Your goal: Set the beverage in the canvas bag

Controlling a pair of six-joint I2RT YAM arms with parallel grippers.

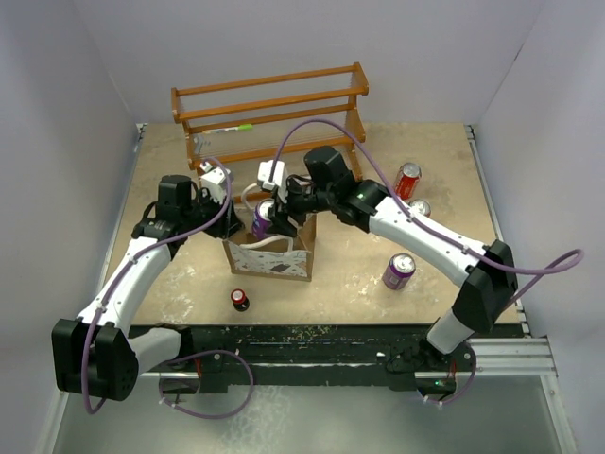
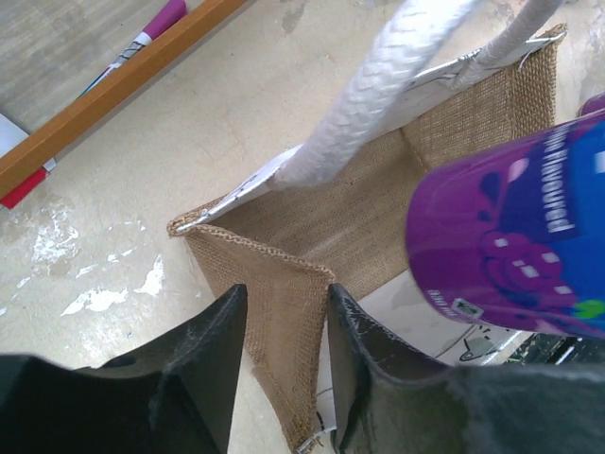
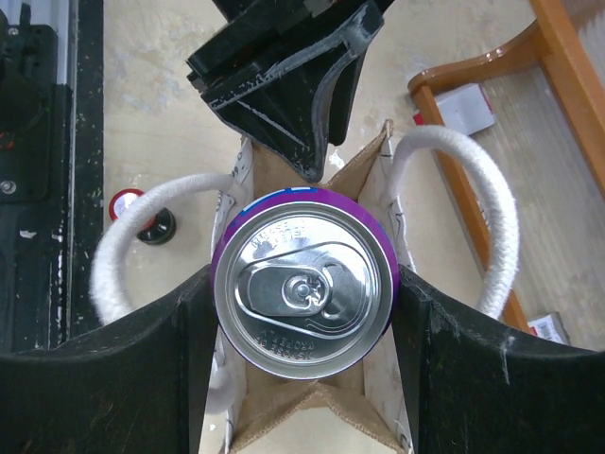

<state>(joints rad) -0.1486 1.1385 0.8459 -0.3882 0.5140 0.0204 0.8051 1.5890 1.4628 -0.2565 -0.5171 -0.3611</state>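
- Just in front of the canvas bag [image 1: 269, 260], nearest the arm bases, a small red-capped bottle [image 1: 240, 300] stands alone, out of the play
- On to the bag itself: it's soft fabric with rope handles [image 3: 109, 265] flopping out to either side. My call is that it would stay open without a hand on it
- At the bag's left wall, the left gripper [image 2: 285, 301] has its jaws pinched narrow on the burlap edge, with the arm reaching in low from the bag's left, and the mouth stands open
- Right over the bag's mouth is the beverage, a purple can [image 3: 304, 295], upright and tab up. How deep its base sits below the rim I can't tell
- The right gripper [image 3: 304, 284] grips it across the body, one finger on each side. The wrist is tilted well off straight down and the arm arches in from the bag's right
- Handling call: it's a rigid, smooth metal cylinder, probably full, so some heft and a little slip. A side grip on the body is the place to take it, and I'd expect a sealed can to bear a firm squeeze
- Right of the bag stands a second purple can [image 1: 398, 270], with a red can [image 1: 407, 180] further back on that side
- Behind the bag, at the far edge, stands a wooden rack [image 1: 269, 113]
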